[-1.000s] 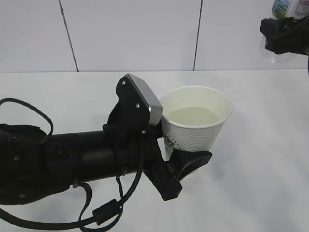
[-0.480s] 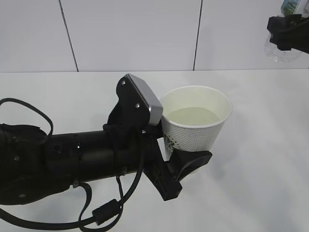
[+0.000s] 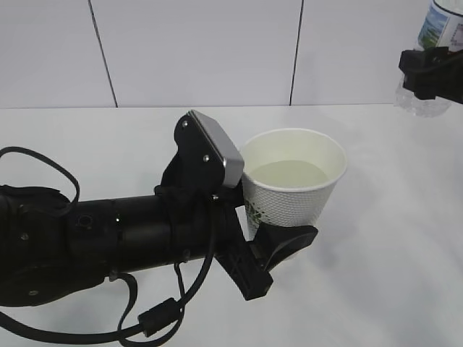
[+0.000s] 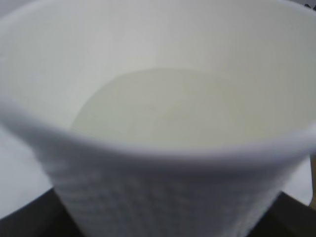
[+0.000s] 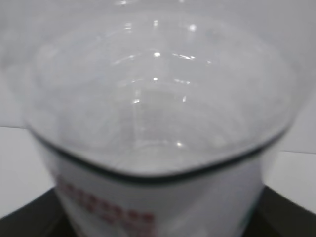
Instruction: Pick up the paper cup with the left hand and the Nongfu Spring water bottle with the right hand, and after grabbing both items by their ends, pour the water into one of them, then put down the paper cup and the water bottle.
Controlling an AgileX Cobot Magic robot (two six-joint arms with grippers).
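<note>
Right hand (image 3: pixel 432 72) with the bottle (image 3: pixel 441 29) has dropped a bit and shifted since a second ago, more of the bottle's label now shows at the top right edge; left side hasn't changed

Cup (image 3: pixel 293 184): holds water (image 3: pixel 288 174), level sits well below the rim, pale and flat in both exterior and left wrist views. Cup upright, mouth up, long axis vertical, dimpled wall and a bit of green logo facing the camera low on the left side

Left hand (image 3: pixel 271 242) is clamped on the cup's lower end, one black finger (image 3: pixel 289 242) wraps under the base from the front, grey plate (image 3: pixel 217 148) just beside the rim on the left. Cup is held clear of the table (image 3: pixel 391 238), roughly mid-frame

Bottle: roughly upright, top cut off by the frame, so can't tell where the neck points. Right wrist view shows its clear body (image 5: pixel 158 98) filling the frame, red lettering on the label low down; water level inside not readable. Right hand grips it across the lower part, clear base bulging out below the fingers, well apart from the cup
</note>
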